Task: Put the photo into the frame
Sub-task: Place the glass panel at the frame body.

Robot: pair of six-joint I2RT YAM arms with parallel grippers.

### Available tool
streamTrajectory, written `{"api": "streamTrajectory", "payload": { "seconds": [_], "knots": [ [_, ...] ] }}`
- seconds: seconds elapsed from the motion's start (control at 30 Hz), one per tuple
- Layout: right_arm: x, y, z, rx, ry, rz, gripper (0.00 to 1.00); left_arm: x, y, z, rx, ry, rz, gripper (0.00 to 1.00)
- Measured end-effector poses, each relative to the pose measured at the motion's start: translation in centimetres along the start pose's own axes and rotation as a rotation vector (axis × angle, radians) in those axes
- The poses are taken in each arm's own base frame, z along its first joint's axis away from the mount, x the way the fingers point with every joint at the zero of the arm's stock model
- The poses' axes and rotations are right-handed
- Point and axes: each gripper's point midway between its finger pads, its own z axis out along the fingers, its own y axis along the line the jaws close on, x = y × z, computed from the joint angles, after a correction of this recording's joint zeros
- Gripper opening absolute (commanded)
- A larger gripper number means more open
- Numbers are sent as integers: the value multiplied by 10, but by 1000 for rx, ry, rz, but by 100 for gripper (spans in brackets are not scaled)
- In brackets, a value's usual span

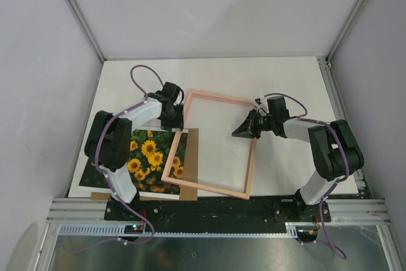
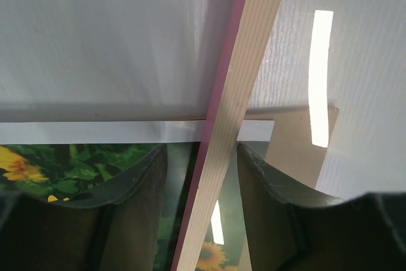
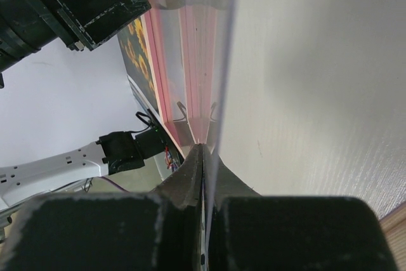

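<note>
The frame (image 1: 209,146) lies pale back up in the middle of the table, its left rail over the photo. The sunflower photo (image 1: 147,160) lies face up at the near left, partly under my left arm. My left gripper (image 1: 174,116) is open, with a finger on each side of the frame's left rail (image 2: 244,61) and a gap on both sides; the photo (image 2: 76,163) shows below it. My right gripper (image 1: 243,129) is just inside the frame's right rail. In the right wrist view it (image 3: 203,147) is shut on the edge of a thin clear pane (image 3: 222,61) beside the pink frame (image 3: 190,42).
A plain brown backing board (image 1: 190,150) lies under the photo and the frame's left rail, and also shows in the left wrist view (image 2: 292,150). Grey walls and metal posts enclose the white table (image 1: 285,80). A metal rail (image 1: 216,211) runs along the near edge.
</note>
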Motion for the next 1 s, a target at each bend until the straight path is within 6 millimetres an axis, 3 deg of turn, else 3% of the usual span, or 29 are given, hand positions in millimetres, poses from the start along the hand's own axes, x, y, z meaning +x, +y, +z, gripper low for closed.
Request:
{"api": "streamTrajectory", "payload": {
  "seconds": [0.3, 0.7, 1.0],
  "knots": [
    [0, -1, 1, 1, 1, 2, 0, -3, 1, 1, -9, -5, 0, 50],
    [-5, -3, -2, 1, -14, 19, 39, -7, 1, 3, -28, -7, 2, 49],
    [-12, -8, -8, 9, -34, 38, 55, -8, 2, 4, -39, -2, 2, 48]
  ]
}}
